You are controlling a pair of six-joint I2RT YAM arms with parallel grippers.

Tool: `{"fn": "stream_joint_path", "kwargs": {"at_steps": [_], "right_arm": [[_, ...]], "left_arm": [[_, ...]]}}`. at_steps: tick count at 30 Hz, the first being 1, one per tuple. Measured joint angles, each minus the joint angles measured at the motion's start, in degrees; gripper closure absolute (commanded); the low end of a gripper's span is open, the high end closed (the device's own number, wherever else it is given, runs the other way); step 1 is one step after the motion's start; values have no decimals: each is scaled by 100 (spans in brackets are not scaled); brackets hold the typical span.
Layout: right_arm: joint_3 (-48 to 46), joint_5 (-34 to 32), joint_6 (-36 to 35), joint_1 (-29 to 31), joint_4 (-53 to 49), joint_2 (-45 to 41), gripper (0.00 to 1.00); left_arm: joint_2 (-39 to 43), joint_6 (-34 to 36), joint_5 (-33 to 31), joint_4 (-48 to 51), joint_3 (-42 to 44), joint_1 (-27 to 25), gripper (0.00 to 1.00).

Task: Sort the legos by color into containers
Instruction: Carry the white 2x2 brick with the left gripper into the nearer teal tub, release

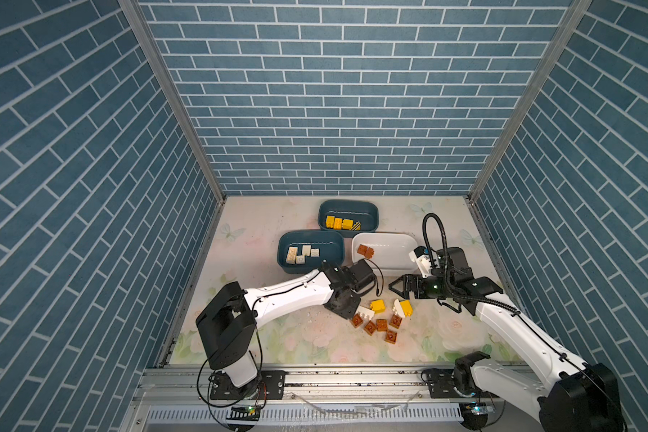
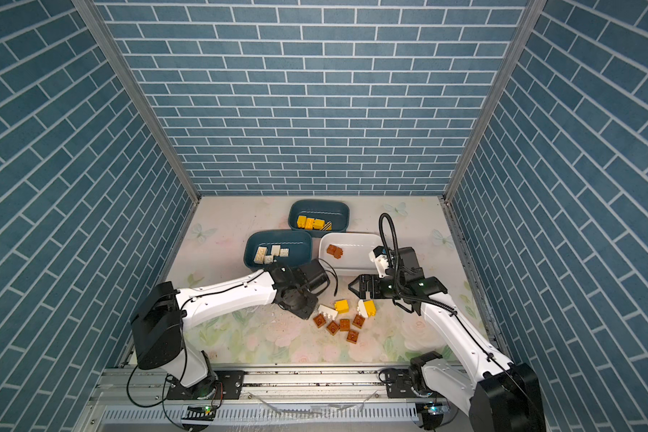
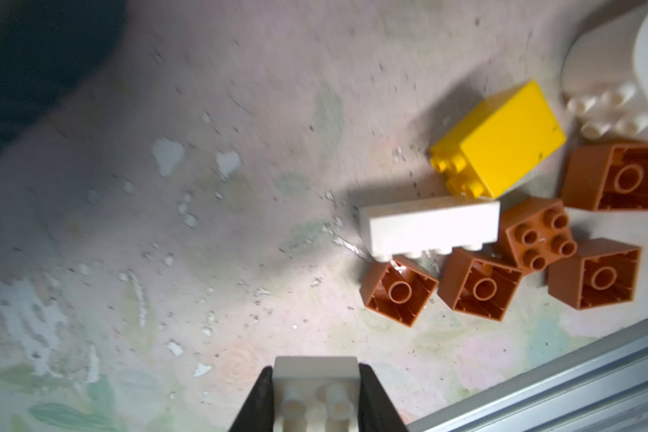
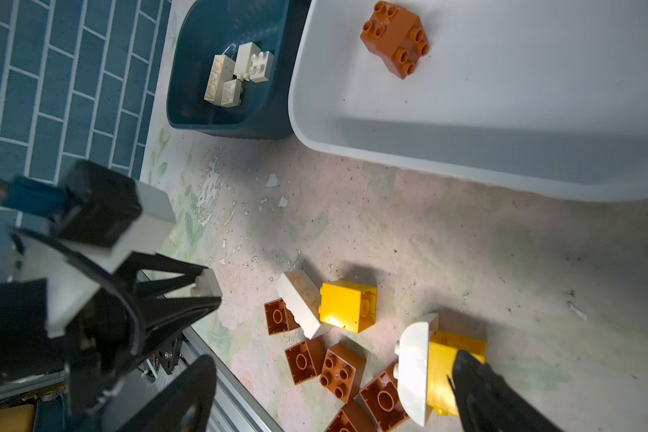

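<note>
Your left gripper is clamped on a small white brick, pinched by its sides between the black fingers and held clear of the floral mat, at the left edge of the loose pile. The step in hand reads as the carry: the pick looks done, the drop is not. Just behind that wrist in both top views sits the near teal tub, with several white and cream bricks in it, and that is where this one appears to belong. Farther back, the far teal tub holds the yellows, and to the right of the near one the white tub holds two browns lying together. Unsorted on the mat lie a long white brick on its side, a yellow brick just beside it, five brown bricks in a loose cluster, and a rounded white piece pressed against a second yellow brick. Your right gripper hangs over that end of the pile, jaws wide and empty. No finger touches the second yellow brick. The next move calls for lifting the white brick over the near tub's rim and releasing only once it is above the tub floor, while the right arm keeps well apart.
</note>
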State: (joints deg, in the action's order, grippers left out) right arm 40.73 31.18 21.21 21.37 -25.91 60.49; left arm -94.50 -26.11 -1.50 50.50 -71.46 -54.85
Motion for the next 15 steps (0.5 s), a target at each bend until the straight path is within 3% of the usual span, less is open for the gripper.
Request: {"fn": "stream_joint_path", "kwargs": {"at_steps": [8, 15], "right_arm": [[267, 17, -7, 0, 271, 203, 2], [271, 11, -11, 0, 319, 205, 2]], "left_arm": [[-531, 1054, -317, 17, -1294, 1613, 69], [-1650, 1480, -422, -341, -2378, 2376, 69]]}}
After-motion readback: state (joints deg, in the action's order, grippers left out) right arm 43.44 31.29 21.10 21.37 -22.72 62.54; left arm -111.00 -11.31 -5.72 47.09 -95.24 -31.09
